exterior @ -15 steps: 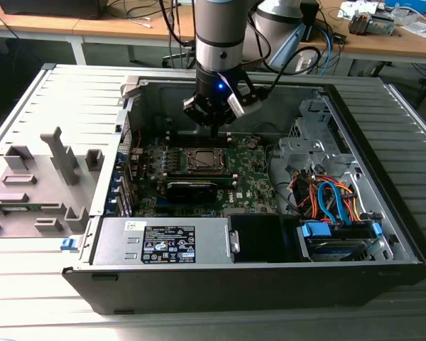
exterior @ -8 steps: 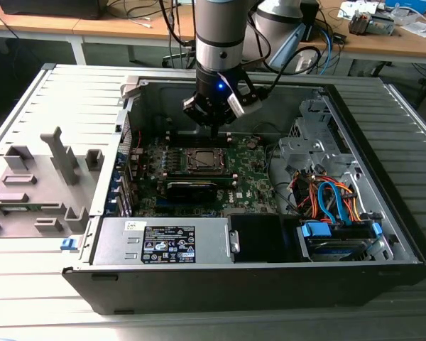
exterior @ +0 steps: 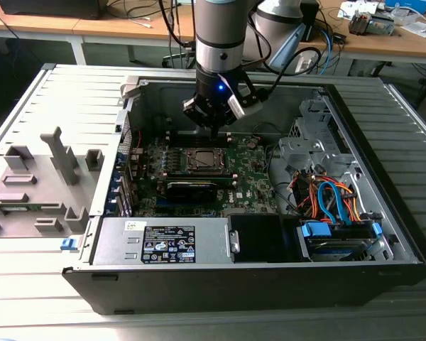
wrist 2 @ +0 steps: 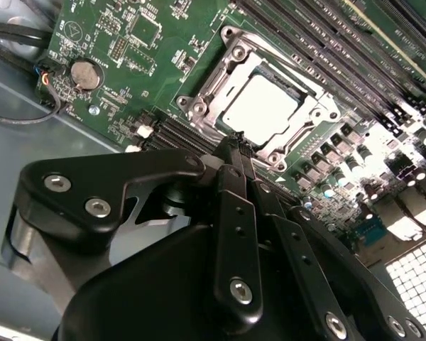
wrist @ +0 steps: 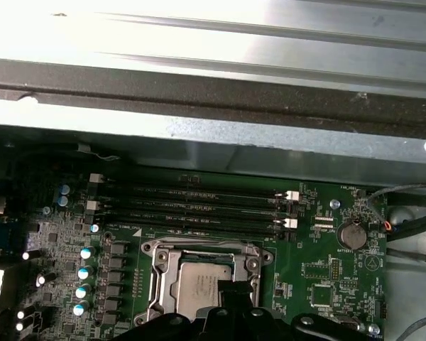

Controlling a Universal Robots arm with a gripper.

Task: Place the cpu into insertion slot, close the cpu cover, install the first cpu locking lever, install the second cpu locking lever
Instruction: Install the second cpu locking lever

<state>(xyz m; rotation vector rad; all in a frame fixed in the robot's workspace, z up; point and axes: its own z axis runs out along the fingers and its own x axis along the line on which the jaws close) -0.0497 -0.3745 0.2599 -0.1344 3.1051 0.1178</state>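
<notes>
1. One cpu [wrist 2: 259,108] sits in the one insertion slot [wrist 2: 199,106] on the green board [wrist 2: 113,42]; one cpu cover [wrist 2: 298,82] appears down around it.
2. One gripper [wrist 2: 238,145] hangs just above the socket edge, fingers pressed together, holding nothing.
3. Risk: closed tips may slip off a thin lever and scrape the board or the four memory slots [wrist: 192,206] nearby.
4. One coin cell [wrist 2: 85,73] near.
</notes>
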